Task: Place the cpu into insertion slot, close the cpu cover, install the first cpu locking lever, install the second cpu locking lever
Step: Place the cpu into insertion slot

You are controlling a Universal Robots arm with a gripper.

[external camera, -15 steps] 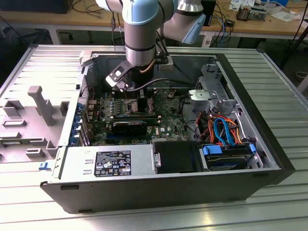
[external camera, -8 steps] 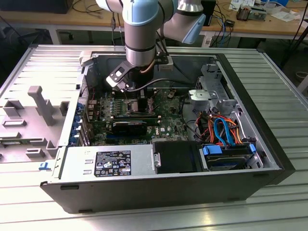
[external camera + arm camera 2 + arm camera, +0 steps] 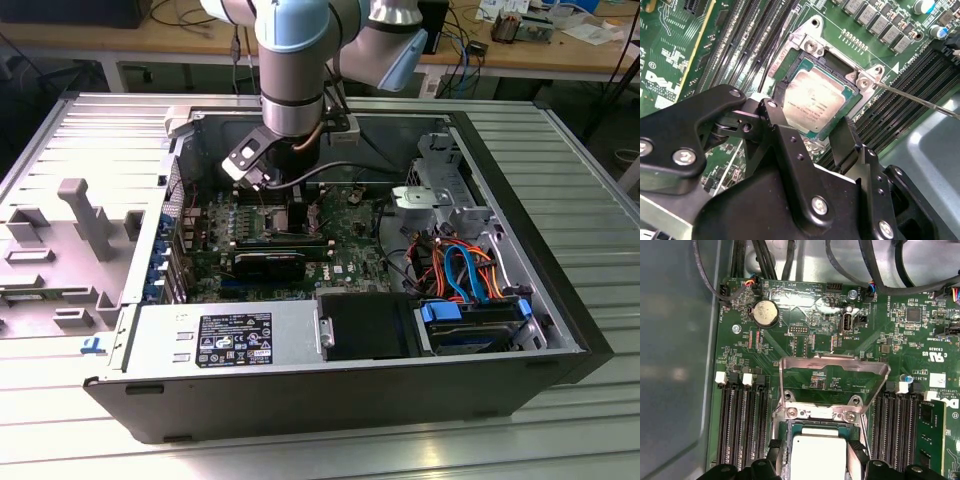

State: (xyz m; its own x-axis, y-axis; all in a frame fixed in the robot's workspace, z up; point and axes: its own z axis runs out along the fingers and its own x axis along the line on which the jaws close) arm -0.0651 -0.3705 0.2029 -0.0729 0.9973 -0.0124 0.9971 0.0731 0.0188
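Cpu (image 3: 812,100) lies in insertion slot (image 3: 828,63) beneath gripper (image 3: 809,116), cpu cover (image 3: 835,362) raised

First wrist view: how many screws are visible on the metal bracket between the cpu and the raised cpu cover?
2. One screw at one end of the bracket, the second screw at its other end. The gripper may hide more.

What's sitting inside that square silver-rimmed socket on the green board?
A flat, square, silver-grey cpu lies in the insertion slot. The chip covers the slot's floor, so nothing beneath it shows. The thin silver frame of the cpu cover is swung open, not over the chip.
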